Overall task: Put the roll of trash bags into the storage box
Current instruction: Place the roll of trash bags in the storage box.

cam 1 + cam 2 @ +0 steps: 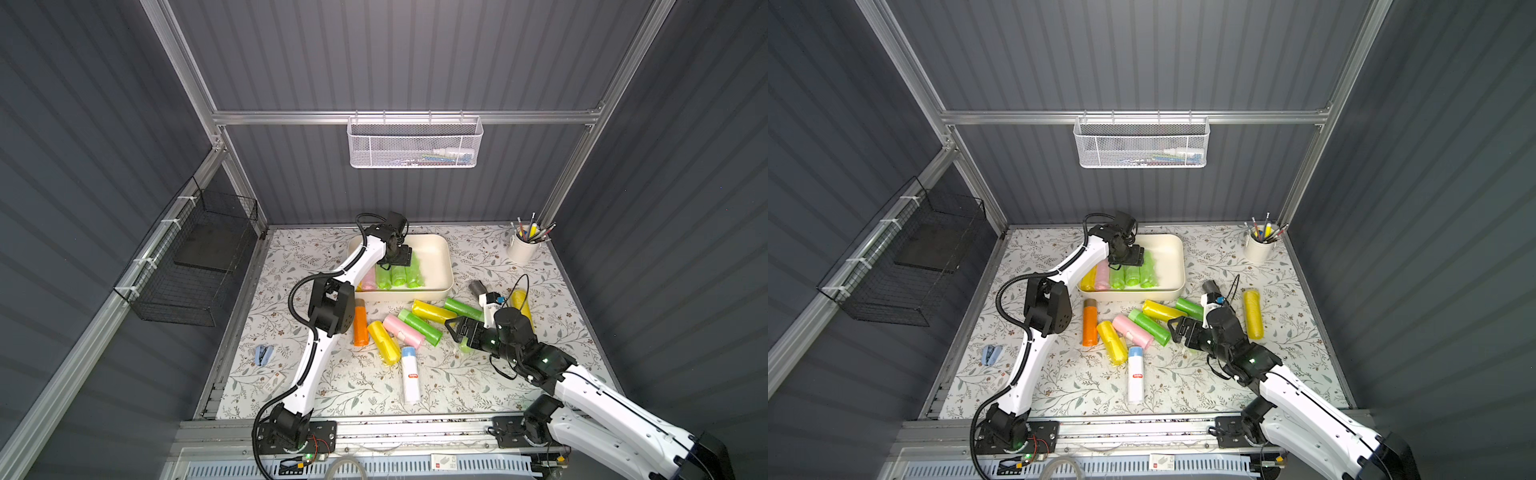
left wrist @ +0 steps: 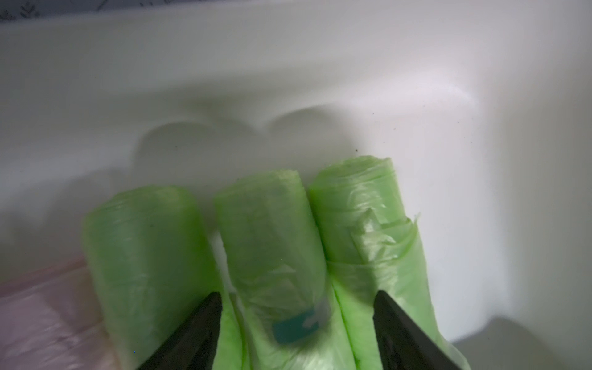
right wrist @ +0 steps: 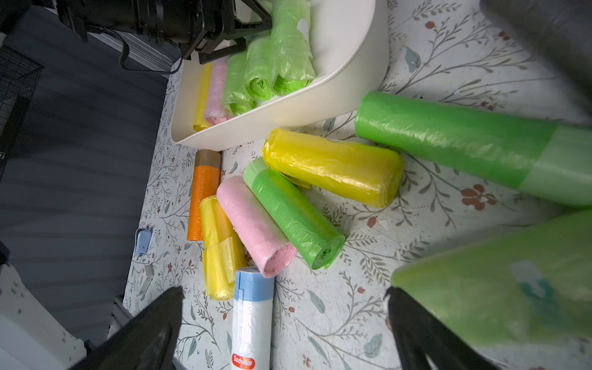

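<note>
The storage box (image 1: 440, 245) (image 1: 1173, 249) is a cream-white bin at the back of the table. It holds a yellow roll, a pink roll and three light green rolls of trash bags. My left gripper (image 1: 401, 259) (image 2: 298, 292) hangs inside it, open. Its fingers straddle the middle green roll (image 2: 272, 240) (image 1: 398, 276), which lies on the box floor, and a gap shows on each side. My right gripper (image 1: 455, 330) (image 3: 282, 290) is open and empty over the table, beside a light green roll (image 3: 496, 288). A white-and-blue roll (image 3: 253, 320) lies below it.
Loose rolls lie in front of the box: orange (image 1: 360, 326), yellow (image 1: 382, 343), pink (image 1: 401, 330), green (image 1: 422, 328), yellow (image 1: 430, 309), green (image 1: 461, 307), yellow (image 1: 521, 303). A pen cup (image 1: 523, 247), white mesh basket (image 1: 413, 143), black wire basket (image 1: 195, 266) and blue stapler (image 1: 263, 354) stand around.
</note>
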`<action>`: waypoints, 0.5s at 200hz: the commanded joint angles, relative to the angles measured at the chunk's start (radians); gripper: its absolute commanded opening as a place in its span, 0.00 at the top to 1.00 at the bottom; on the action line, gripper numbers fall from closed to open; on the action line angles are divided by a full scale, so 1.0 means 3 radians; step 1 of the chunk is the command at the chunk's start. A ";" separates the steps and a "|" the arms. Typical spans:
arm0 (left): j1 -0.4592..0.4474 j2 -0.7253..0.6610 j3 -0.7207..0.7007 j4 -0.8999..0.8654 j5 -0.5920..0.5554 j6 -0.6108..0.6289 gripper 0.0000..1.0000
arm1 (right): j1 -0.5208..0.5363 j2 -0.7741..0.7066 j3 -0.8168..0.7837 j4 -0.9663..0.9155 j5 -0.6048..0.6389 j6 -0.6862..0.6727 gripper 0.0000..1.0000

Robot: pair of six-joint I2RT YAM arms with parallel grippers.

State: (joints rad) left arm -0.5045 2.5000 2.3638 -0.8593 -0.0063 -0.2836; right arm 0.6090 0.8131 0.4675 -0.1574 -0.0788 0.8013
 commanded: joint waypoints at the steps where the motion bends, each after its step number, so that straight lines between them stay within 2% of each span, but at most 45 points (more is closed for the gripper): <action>1: 0.0040 -0.0308 -0.0071 -0.0071 -0.0008 0.0002 0.25 | -0.0010 0.0010 0.0084 -0.0002 0.0041 -0.0078 0.01; 47: 0.0042 -0.0646 -0.0119 -0.0055 0.0038 0.0001 0.24 | -0.0009 0.0015 0.0093 0.0003 0.0038 -0.0104 0.01; 64: 0.0040 -0.0772 -0.0127 -0.0050 0.0093 -0.0021 0.17 | -0.0011 0.0010 0.0098 0.0012 0.0029 -0.0099 0.01; 100: 0.0035 -0.1163 -0.0347 0.0039 0.0267 -0.0026 0.12 | -0.0014 -0.0030 0.0127 0.0028 -0.0013 -0.0063 0.01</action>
State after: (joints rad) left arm -0.4999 2.2387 2.3081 -0.8520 0.0204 -0.2893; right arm 0.6083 0.8150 0.4717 -0.1570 -0.0792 0.7845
